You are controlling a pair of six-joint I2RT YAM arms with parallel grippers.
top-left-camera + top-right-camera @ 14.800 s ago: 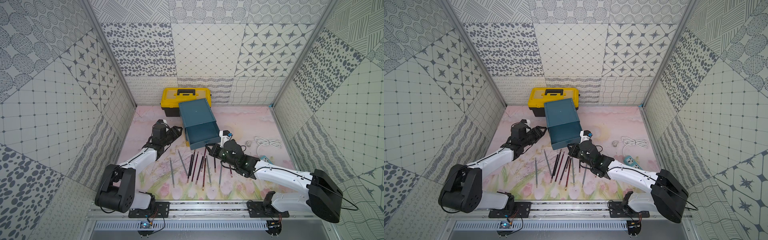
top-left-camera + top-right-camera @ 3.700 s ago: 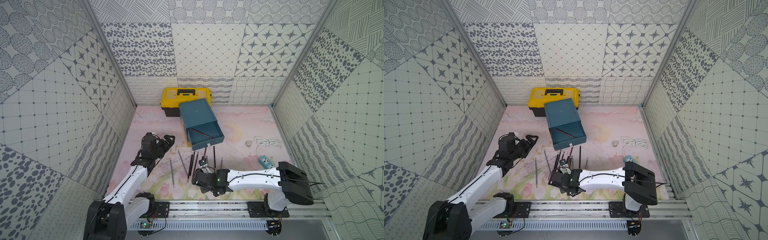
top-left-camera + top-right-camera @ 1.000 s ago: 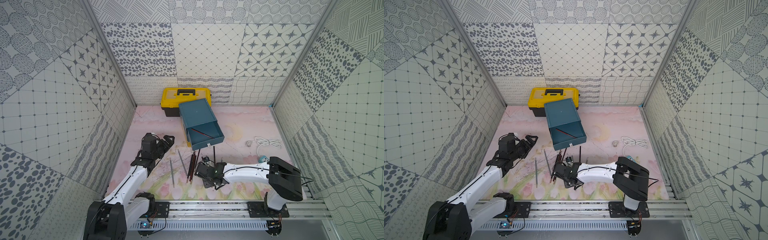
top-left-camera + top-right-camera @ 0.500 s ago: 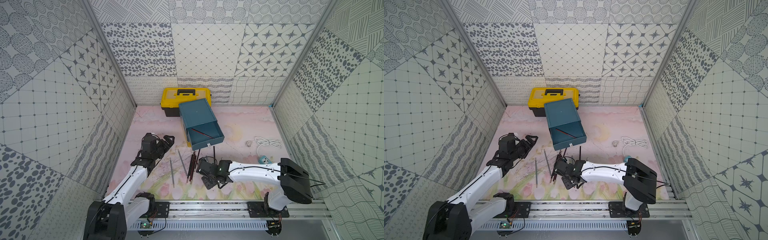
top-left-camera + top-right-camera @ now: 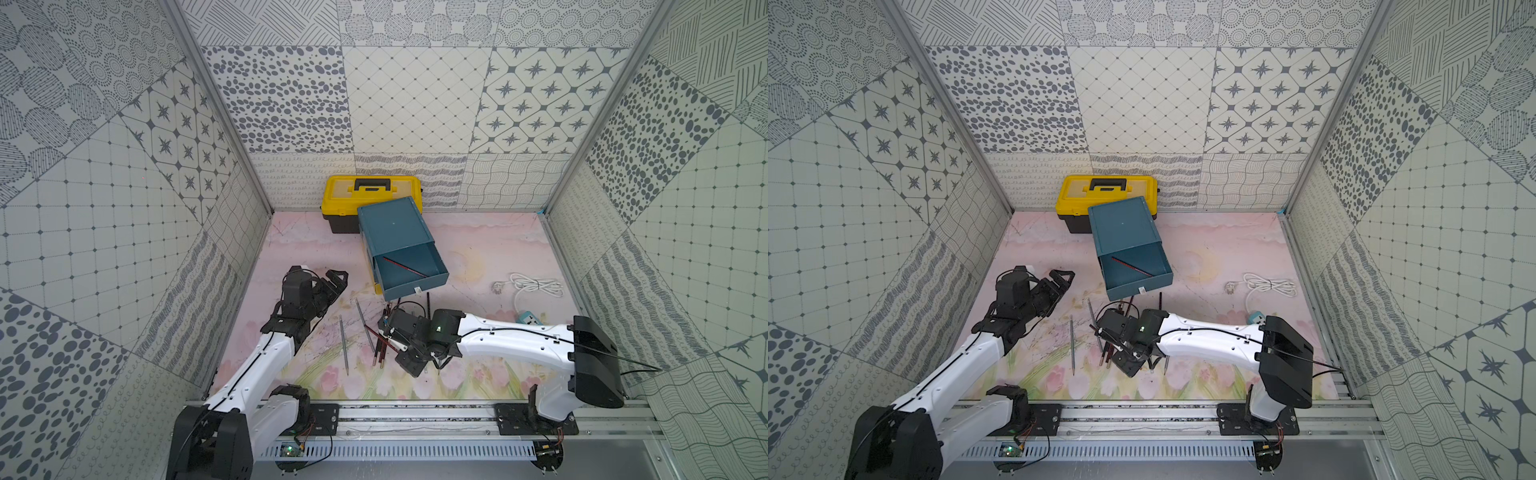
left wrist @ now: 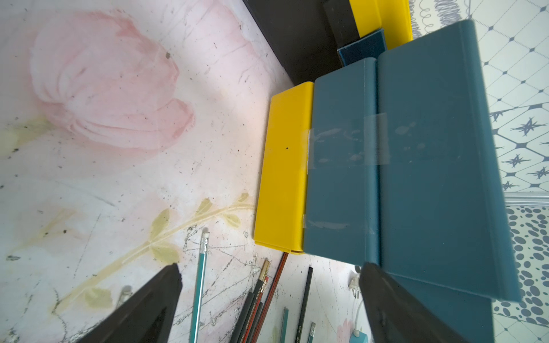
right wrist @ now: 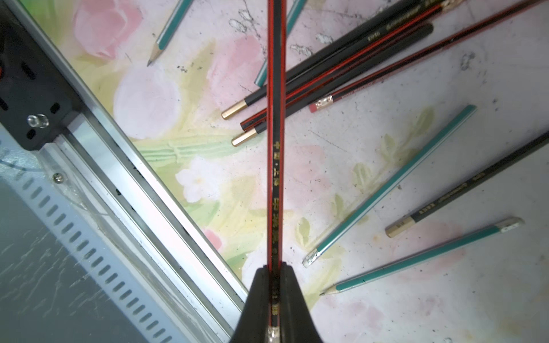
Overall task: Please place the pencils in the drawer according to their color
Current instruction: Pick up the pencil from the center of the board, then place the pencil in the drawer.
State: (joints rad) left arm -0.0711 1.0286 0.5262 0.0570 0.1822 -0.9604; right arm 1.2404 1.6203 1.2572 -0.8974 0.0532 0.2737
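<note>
Right tool [image 7: 274, 268] pinched narrow on a red-and-black striped pencil [image 7: 275, 148], gripped near one end. The shaft looks clear of the surface [image 5: 478, 257], on the near side of the three-drawer cabinet [image 5: 392, 224]. My read of the step: mid-carry of one pick, not yet delivered.

Loose pencils [image 5: 380, 340] lie between that tool and the cabinet front: black gold-capped, red-striped and teal-striped pencils [image 7: 392, 184].

Left tool [image 6: 271, 268] gapes wide and empty, off to the cabinet's side near its yellow bottom drawer [image 6: 285, 166], not touching.

The cabinet's top drawer [image 5: 415, 286] is pulled open, with one matching pencil [image 5: 405, 266] lying diagonally inside.

Next move probably calls for lifting the held pencil over that open drawer, lining it up lengthwise and releasing it.

Yellow toolbox [image 5: 372, 193] sits just behind the cabinet.
</note>
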